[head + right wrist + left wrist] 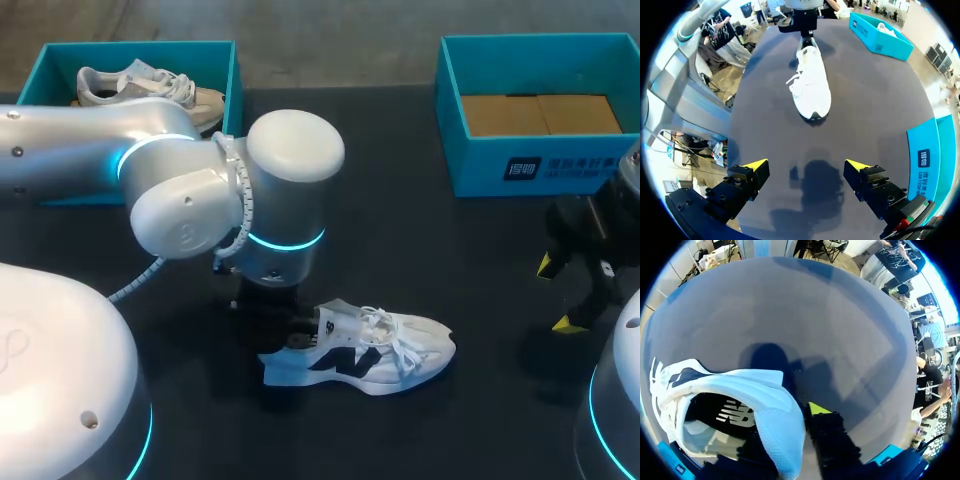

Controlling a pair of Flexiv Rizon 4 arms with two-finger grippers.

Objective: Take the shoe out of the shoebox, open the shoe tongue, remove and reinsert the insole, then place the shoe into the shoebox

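The shoe [365,350] stands at lower centre, outside the empty shoebox [480,165] at upper right. The left gripper [285,320] sits at its heel, its fingers nearly closed on either side of the heel wall. The right gripper [807,167] waits wide open at lower right.

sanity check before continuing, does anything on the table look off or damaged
Nothing stands out. The white shoe stands upright on the table with the left gripper at its heel; the right gripper hangs open, well clear.
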